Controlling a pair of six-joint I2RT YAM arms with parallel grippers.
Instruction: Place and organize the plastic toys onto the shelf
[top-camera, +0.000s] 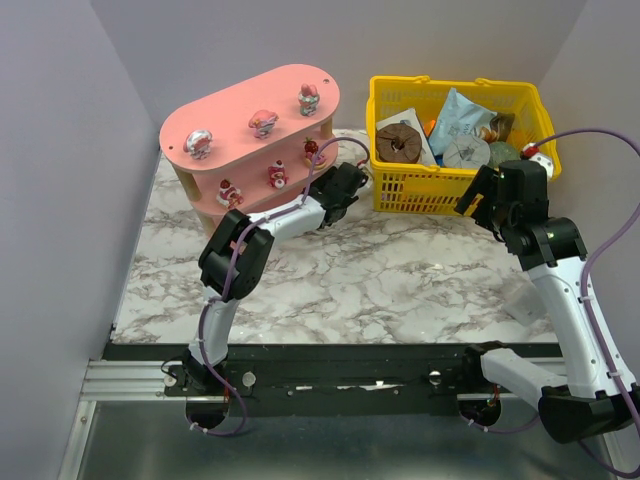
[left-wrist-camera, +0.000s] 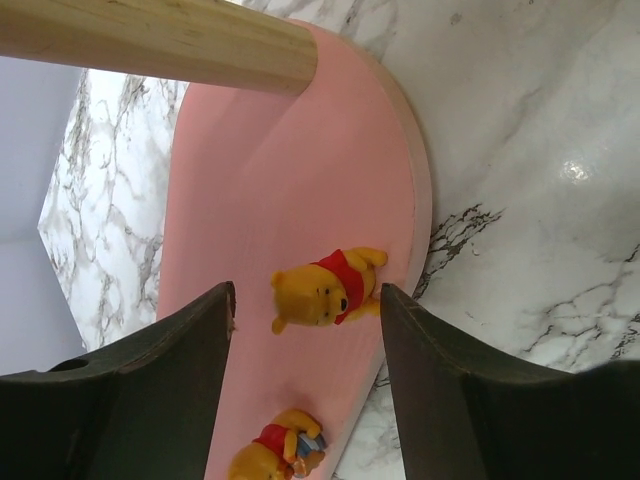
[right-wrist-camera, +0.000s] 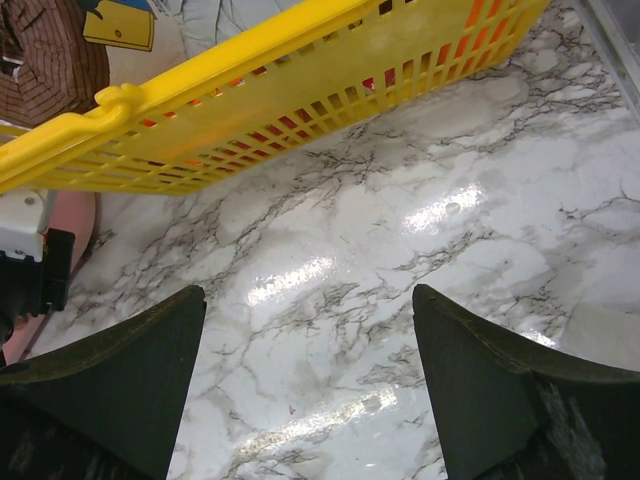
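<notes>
Down at the low end of the pink three-tier shelf with oval boards and pale wooden posts (top-camera: 235, 110), the left gripper (left-wrist-camera: 305, 292) has its dark fingers (left-wrist-camera: 170, 380) spread wide, nothing clamped. Between them a small yellow plastic bear figurine in a red shirt (left-wrist-camera: 325, 290) rests on the pink bottom board (left-wrist-camera: 280, 170), close to the rim facing the marble, with a sliver of daylight on either side of it. Whether it sits or lies, this angle won't say. A second yellow bear (left-wrist-camera: 280, 452) waits just beside it on the same board, and the pale wooden post (left-wrist-camera: 150, 40) crosses overhead. Up top, three pink, red and white figurines (top-camera: 265, 122) stand in a row, with three more on the middle tier (top-camera: 277, 175). Over on the other side, the right gripper (right-wrist-camera: 308, 300) hangs parted and empty above the white marble-patterned table (top-camera: 400, 270), just by the front wall of the yellow plastic mesh basket (right-wrist-camera: 300, 60). These toys look light, hard and glossy, so likely to skid or topple at a nudge. The best hold is probably across the red-shirted middle, not the round head or thin arms, with a gentle squeeze.
</notes>
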